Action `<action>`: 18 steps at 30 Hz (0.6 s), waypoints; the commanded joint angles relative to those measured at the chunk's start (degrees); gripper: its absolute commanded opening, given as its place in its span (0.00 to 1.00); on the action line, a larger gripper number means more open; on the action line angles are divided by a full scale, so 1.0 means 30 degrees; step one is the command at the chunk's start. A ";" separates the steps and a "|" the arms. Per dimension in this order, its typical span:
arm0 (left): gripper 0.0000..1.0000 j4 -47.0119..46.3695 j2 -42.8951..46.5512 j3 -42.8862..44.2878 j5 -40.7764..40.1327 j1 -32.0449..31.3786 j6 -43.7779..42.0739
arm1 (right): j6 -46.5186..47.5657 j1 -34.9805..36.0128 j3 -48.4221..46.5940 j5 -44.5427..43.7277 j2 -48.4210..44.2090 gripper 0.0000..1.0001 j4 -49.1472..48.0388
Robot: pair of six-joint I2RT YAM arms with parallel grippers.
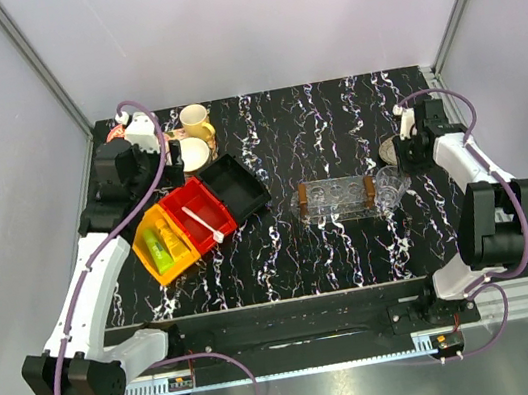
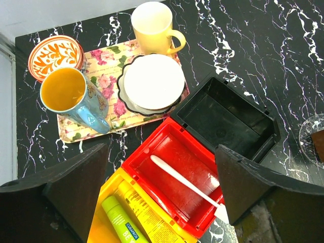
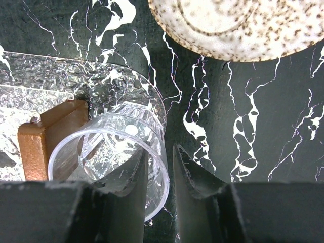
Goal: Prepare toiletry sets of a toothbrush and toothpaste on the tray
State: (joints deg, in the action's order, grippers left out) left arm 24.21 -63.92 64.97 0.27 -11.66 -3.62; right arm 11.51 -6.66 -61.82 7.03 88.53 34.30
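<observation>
Left gripper hangs wide open behind the red bin holding the toothbrush. Right gripper straddles the rim of a clear cup; clamped or loose, I cannot tell. At the cup's 10 o'clock lies the tray. Toothpaste sits in the yellow bin, 8 o'clock of the toothbrush.

White toothbrush, red bin; lime toothpaste, orange-yellow toothpaste.

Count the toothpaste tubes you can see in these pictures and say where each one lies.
2. The lime green tube and the orange-yellow tube lie side by side in the yellow bin. No others show.
</observation>
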 commanded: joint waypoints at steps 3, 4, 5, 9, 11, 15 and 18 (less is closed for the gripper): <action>0.91 -0.1008 0.0653 -0.0065 0.0290 0.0137 -0.0171 | -0.0408 -0.0067 -0.0926 0.0177 -0.0126 0.32 -0.0214; 0.91 -0.1008 0.0711 -0.0065 0.0319 0.0166 -0.0171 | -0.0408 -0.0096 -0.0926 0.0177 -0.0097 0.32 -0.0214; 0.91 -0.0979 0.0682 -0.0036 0.0290 0.0166 -0.0200 | -0.0437 -0.0067 -0.0955 0.0264 -0.0125 0.32 -0.0214; 0.91 -0.1008 0.0740 -0.0064 0.0290 0.0195 -0.0201 | -0.0671 -0.0067 -0.0926 0.0586 -0.0096 0.32 -0.0214; 0.91 -0.0979 0.0711 -0.0064 0.0319 0.0195 -0.0171 | -0.0759 -0.0067 -0.0896 0.0733 -0.0096 0.31 -0.0214; 0.91 -0.0979 0.0740 -0.0094 0.0319 0.0224 -0.0171 | -0.0847 -0.0096 -0.0838 0.0763 -0.0125 0.30 -0.0214; 0.91 -0.1009 0.0711 -0.0123 0.0319 0.0225 -0.0171 | -0.0935 -0.0067 -0.0809 0.0880 -0.0126 0.30 -0.0185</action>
State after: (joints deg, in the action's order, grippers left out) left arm 24.23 -63.05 64.97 0.30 -11.35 -3.64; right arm 9.78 -6.68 -62.35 8.03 88.53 34.30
